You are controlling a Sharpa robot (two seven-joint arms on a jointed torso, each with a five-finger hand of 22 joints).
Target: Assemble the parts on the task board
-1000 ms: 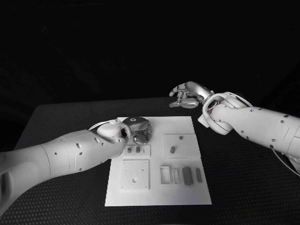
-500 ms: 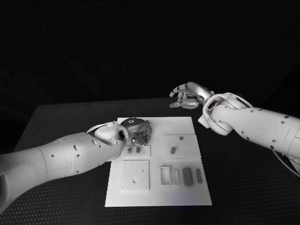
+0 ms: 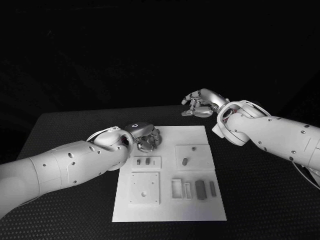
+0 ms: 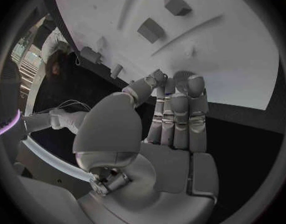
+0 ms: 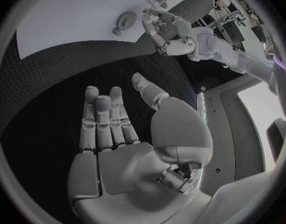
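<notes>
Robot hand on our left [image 3: 147, 138] hovers with fingers loosely curled, holding a small round part, over the task board's [image 3: 196, 210] eleven o'clock corner; we judge its small parts [image 3: 184, 160] light, rigid, best pinched sidewise.

Left hand [image 3: 147, 138]: centre-left of head view, fingers curled downward, holding a small round part.
Right hand [image 3: 200, 104]: upper centre-right, fingers loosely spread, empty.
</notes>
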